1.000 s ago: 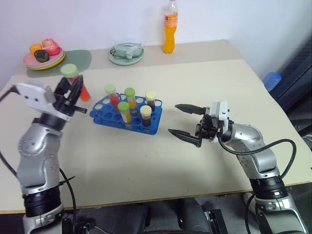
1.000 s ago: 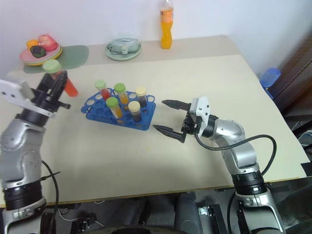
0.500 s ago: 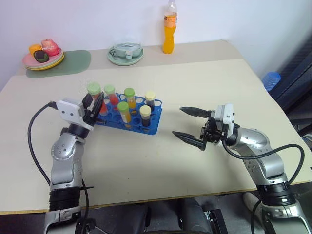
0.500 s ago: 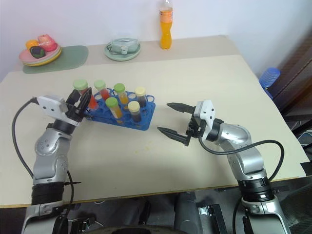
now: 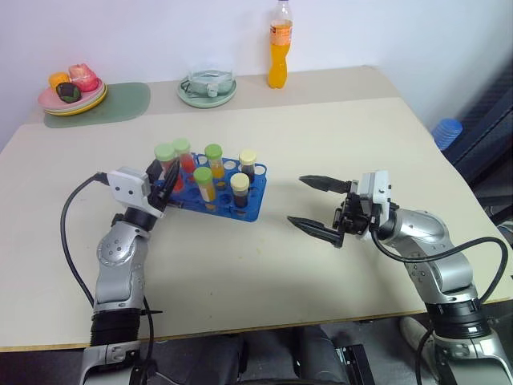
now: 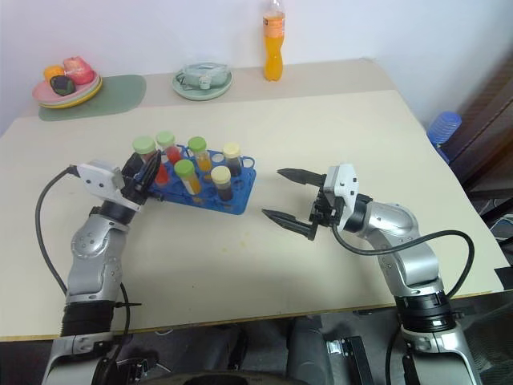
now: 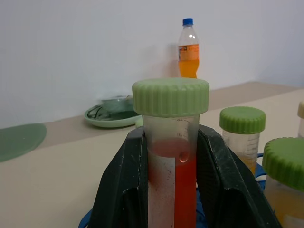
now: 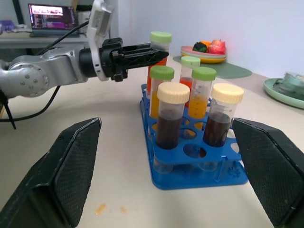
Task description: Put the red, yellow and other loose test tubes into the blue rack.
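Observation:
The blue rack (image 5: 250, 211) sits left of the table's middle and holds several capped tubes of red, yellow and dark liquid. My left gripper (image 5: 167, 175) is shut on a green-capped red test tube (image 7: 172, 166), upright at the rack's left end beside another green-capped tube (image 7: 243, 130). In the right wrist view the red tube (image 8: 159, 45) stands behind the racked ones, its lower end hidden. My right gripper (image 5: 296, 200) hangs open and empty to the right of the rack, pointing at it.
An orange drink bottle (image 5: 278, 48) and a green plate with a glass bowl (image 5: 207, 90) stand at the back. A plate of fruit (image 5: 70, 95) rests on a green mat at the back left. A blue object (image 5: 447, 131) lies beyond the right edge.
My left gripper has come down and to the right with the red tube, from left of the rack to its left end. The right gripper has stayed put, open.

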Action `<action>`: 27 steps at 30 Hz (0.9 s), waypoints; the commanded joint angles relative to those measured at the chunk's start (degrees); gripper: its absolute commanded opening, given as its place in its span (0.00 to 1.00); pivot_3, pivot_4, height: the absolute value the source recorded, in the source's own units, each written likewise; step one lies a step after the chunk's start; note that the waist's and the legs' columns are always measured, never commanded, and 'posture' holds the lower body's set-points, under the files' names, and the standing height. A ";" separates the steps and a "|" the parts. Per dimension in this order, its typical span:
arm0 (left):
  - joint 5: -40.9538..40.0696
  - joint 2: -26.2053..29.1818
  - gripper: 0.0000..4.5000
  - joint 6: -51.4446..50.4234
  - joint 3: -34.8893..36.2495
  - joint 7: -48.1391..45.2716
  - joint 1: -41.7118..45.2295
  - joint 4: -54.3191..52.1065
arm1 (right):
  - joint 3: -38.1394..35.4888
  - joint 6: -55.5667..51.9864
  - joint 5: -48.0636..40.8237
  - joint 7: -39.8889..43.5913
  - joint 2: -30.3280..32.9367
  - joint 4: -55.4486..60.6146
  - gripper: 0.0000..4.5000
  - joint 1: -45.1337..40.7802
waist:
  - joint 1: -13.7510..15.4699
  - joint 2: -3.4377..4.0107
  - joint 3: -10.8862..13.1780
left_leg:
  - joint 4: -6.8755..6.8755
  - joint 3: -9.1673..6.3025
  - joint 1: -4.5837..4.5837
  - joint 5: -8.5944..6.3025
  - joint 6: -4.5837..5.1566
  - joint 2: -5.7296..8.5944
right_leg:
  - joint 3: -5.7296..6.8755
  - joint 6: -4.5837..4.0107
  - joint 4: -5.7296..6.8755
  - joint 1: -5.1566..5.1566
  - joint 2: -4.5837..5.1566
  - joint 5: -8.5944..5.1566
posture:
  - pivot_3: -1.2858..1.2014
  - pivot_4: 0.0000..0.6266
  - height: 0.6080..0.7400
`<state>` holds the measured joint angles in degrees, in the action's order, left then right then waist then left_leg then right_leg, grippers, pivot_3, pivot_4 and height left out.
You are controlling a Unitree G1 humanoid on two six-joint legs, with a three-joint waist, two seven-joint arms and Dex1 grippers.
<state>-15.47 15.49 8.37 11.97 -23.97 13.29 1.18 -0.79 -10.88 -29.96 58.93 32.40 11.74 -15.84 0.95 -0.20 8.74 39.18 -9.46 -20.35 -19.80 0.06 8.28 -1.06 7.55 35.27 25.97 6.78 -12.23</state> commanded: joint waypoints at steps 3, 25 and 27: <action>0.09 -0.02 0.17 0.65 -1.10 -0.31 1.33 -0.33 | -2.22 0.62 -1.03 0.56 0.98 2.05 1.00 0.82 | 0.06 0.00 0.00 | 0.00 -0.01 0.01 0.00 0.00 0.00 | 0.01 0.00 0.00 -0.01 0.00 0.00 | 0.52 0.24 1.00; 0.05 -0.09 0.83 1.71 -1.70 -1.82 -1.32 2.04 | -2.02 0.38 -1.61 -0.34 0.14 2.18 1.00 -0.37 | -0.14 0.00 0.00 | 0.00 -0.02 0.02 0.00 0.00 0.00 | 0.01 0.01 -0.01 -0.03 0.00 0.00 | 0.52 0.24 1.00; 1.20 0.15 0.98 1.77 -2.09 -1.19 -1.57 1.65 | -1.99 0.43 -1.61 -0.25 0.10 2.05 1.00 -0.51 | -0.09 0.00 0.00 | 0.00 -0.02 0.02 0.00 0.00 0.00 | 0.01 0.01 -0.01 -0.03 0.00 0.00 | 0.52 0.24 1.00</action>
<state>-14.66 15.22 9.33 9.95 -25.52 11.73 4.85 -1.67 -11.00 -30.63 58.60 32.64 12.33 -15.20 0.86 -0.20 8.74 39.18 -9.48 -20.33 -19.80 0.06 8.28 -1.04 7.56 35.26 25.94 6.78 -12.22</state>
